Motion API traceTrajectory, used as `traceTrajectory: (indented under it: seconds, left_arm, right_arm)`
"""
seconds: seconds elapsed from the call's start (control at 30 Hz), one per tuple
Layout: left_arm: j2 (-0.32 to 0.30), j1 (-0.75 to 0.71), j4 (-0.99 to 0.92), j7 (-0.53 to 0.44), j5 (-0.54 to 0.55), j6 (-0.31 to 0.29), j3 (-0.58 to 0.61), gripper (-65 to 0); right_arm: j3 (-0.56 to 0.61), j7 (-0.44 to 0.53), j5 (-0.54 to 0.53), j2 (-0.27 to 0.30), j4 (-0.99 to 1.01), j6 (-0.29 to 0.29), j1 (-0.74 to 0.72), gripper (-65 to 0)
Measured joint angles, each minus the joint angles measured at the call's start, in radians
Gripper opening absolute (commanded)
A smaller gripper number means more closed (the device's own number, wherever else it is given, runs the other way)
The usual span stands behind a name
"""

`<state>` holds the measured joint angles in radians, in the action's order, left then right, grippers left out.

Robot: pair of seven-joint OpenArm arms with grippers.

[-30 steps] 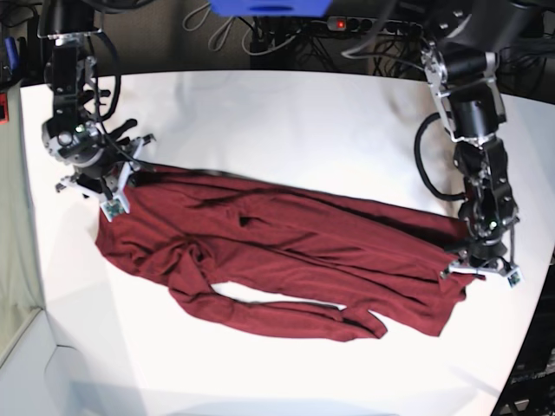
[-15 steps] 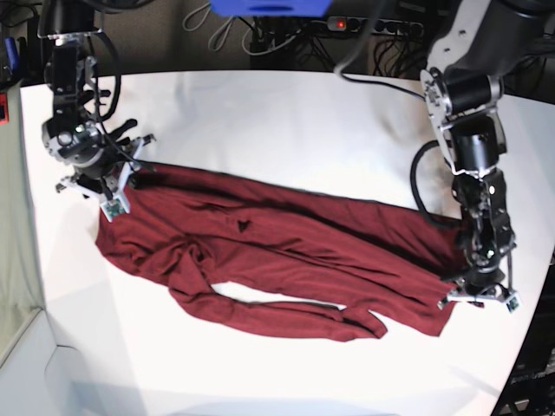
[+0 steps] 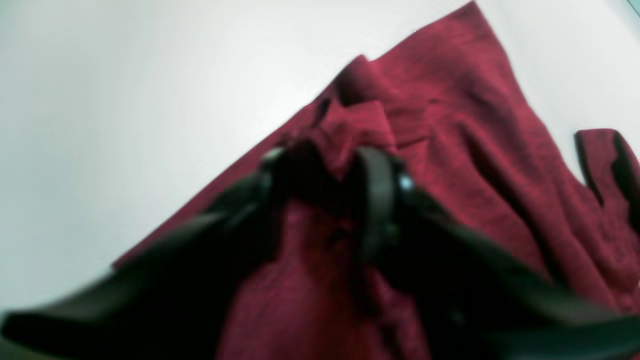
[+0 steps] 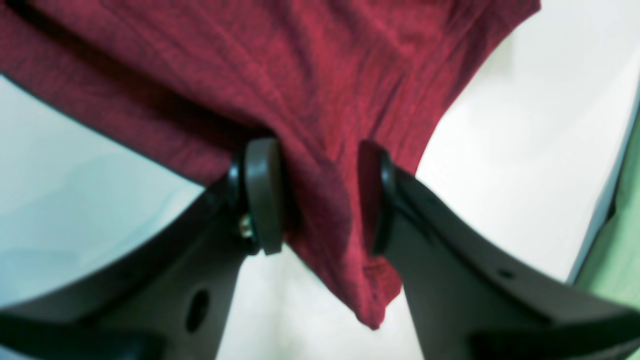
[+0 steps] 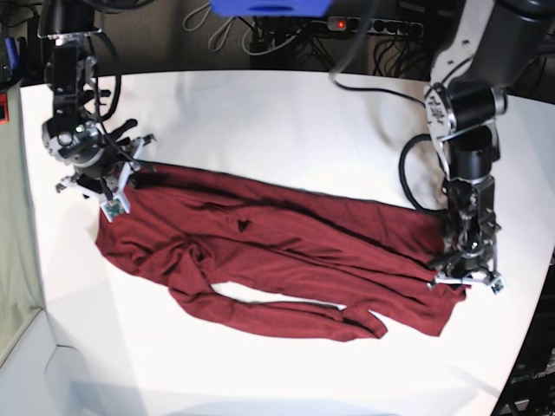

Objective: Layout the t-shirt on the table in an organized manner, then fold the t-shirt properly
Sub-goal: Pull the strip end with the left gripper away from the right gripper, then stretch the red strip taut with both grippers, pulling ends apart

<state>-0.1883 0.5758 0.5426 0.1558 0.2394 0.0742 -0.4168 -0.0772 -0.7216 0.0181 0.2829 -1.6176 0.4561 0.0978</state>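
Observation:
The maroon t-shirt (image 5: 277,251) lies stretched in a long wrinkled band across the white table (image 5: 286,113), from upper left to lower right. My left gripper (image 5: 464,279) stands over its right end. In the left wrist view the left gripper (image 3: 320,170) is blurred, its jaws apart around a small ridge of t-shirt (image 3: 450,125). My right gripper (image 5: 120,189) sits at the shirt's left end. In the right wrist view the right gripper (image 4: 320,195) has its pads apart, with a hanging fold of t-shirt (image 4: 325,75) between them.
Cables and a power strip (image 5: 347,23) with a red light run along the table's back edge, beside a blue object (image 5: 269,7). The table's dark right edge (image 5: 531,329) is close to my left arm. A sleeve (image 5: 286,316) trails toward the front.
My left gripper moved down at the shirt's right end and opened its jaws. The right gripper has not moved.

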Motion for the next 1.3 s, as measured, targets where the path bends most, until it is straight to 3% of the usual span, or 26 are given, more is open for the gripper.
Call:
traceTrajectory:
  seconds: [0.13,0.37,0.83,0.93,1.13,1.3]
  left_arm:
    - [-0.005,-0.013,0.0,0.005,0.0,0.0,0.0,-24.2]
    - [-0.041,-0.051,0.012,-0.006,0.006,-0.003,-0.007,-14.4]
    - [-0.058,-0.185,0.099,-0.07,-0.011,-0.019,0.001,-14.1]
    - [-0.061,-0.211,0.102,-0.091,-0.017,-0.019,0.001,-26.5]
    - [-0.068,-0.245,0.108,-0.125,0.003,-0.037,0.0,-63.6]
    - [-0.065,-0.266,0.114,-0.146,0.0,-0.038,0.0,-64.3]
  right_arm:
    - [0.0,0.0,0.0,0.0,0.0,0.0,0.0,-40.3]
    - [0.0,0.001,0.0,0.0,0.0,0.0,0.0,-40.3]
    - [0.0,-0.001,0.0,0.0,0.0,0.0,0.001,-40.3]
    - [0.0,0.0,0.0,0.0,0.0,0.0,0.0,-40.3]
    - [0.0,0.0,0.0,0.0,0.0,0.0,0.003,-40.3]
    - [0.0,0.008,0.0,0.0,0.0,0.0,0.016,-40.3]
